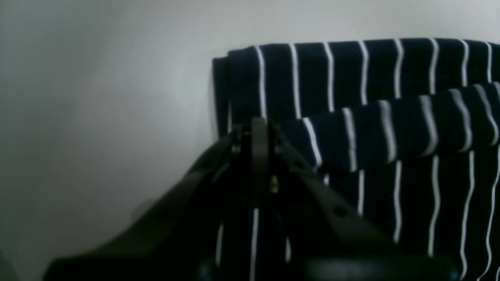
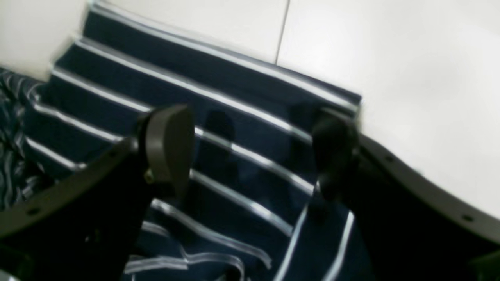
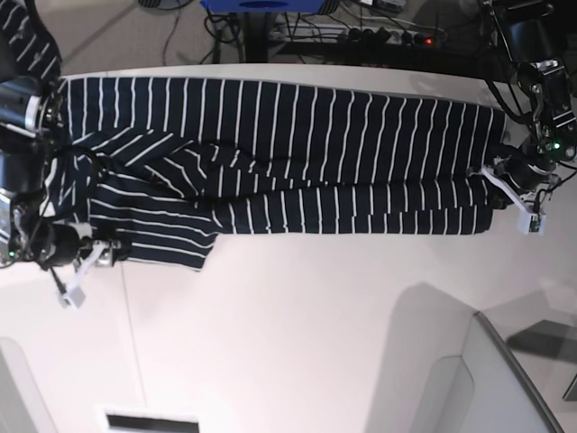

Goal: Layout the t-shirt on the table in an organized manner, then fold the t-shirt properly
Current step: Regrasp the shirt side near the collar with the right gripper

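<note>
T-shirt [image 3: 288, 153] lies stretched across the far side of the bench [image 3: 297, 334], long edge doubled over. My left hand [image 1: 259, 132] is pressed together, pinching its folded corner. My right hand [image 2: 250, 152] hangs spread just above the striped cloth.

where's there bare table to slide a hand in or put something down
The widest free patch is the table in front of the t-shirt, from its near folded edge to the table's front. Crowded: both shirt ends, with the left pincer shut on cloth and the right pincer open over the other end.
</note>
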